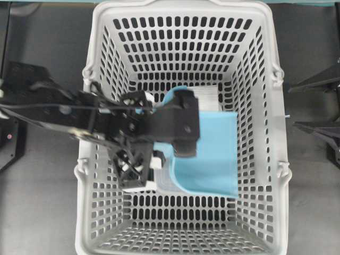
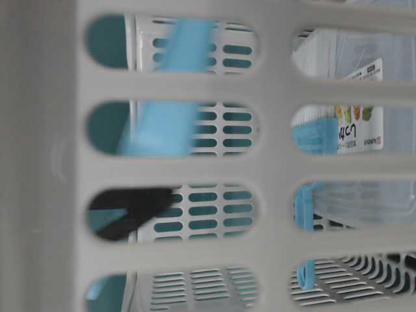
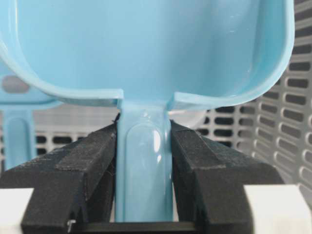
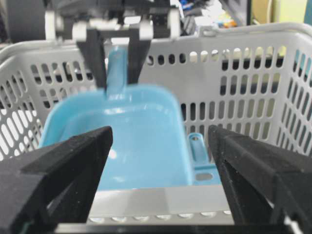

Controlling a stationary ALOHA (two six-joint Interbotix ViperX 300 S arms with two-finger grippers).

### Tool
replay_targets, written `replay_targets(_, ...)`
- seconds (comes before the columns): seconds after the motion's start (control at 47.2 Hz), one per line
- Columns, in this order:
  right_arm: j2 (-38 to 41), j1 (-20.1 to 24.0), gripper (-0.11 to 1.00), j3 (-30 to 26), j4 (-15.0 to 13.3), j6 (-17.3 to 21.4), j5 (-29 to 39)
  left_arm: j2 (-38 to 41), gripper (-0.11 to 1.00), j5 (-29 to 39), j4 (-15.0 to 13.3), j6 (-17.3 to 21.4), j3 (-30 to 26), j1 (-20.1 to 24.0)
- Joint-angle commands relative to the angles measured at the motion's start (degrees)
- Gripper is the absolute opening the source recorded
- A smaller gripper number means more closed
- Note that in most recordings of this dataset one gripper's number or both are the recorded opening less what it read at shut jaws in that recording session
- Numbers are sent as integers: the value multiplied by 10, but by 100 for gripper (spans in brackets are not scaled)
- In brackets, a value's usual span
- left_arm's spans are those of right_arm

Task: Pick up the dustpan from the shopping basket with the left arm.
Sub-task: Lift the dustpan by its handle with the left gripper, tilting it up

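A black robot arm's left gripper (image 3: 144, 161) clamps the thin straight handle of a light blue plastic dustpan (image 3: 146, 48), its two black lattice-patterned fingers (image 3: 85, 170) pressed against either side of the handle just below the raised rim of the broad pan. Seen from overhead, the arm reaches in over the left wall of a large light grey plastic shopping basket (image 1: 106, 223) with slotted walls and floor, and the dustpan (image 1: 212, 154) sits inside the basket, right of centre, its pan spreading toward the right wall. The view from the right wrist shows the dustpan (image 4: 122, 141) tilted, handle uppermost, pan sloping down toward the camera, with the left gripper (image 4: 117, 58) closed on the handle from above. A second light blue handle with a hole (image 4: 197, 151) lies low in the basket just beside the pan. At the overhead view's right edge, outside the basket, the right gripper (image 4: 161, 161) hangs with its jaws spread wide, holding nothing.
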Motion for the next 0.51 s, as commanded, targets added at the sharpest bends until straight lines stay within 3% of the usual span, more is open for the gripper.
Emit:
replay_targets(0.0, 2, 1, 76, -4, 2, 2, -3, -46, 29, -20, 3, 1, -11, 10)
replay_targets(0.487, -8, 1, 76, -4, 2, 11, 2, -95, 29, -67, 3, 2, 4, 21)
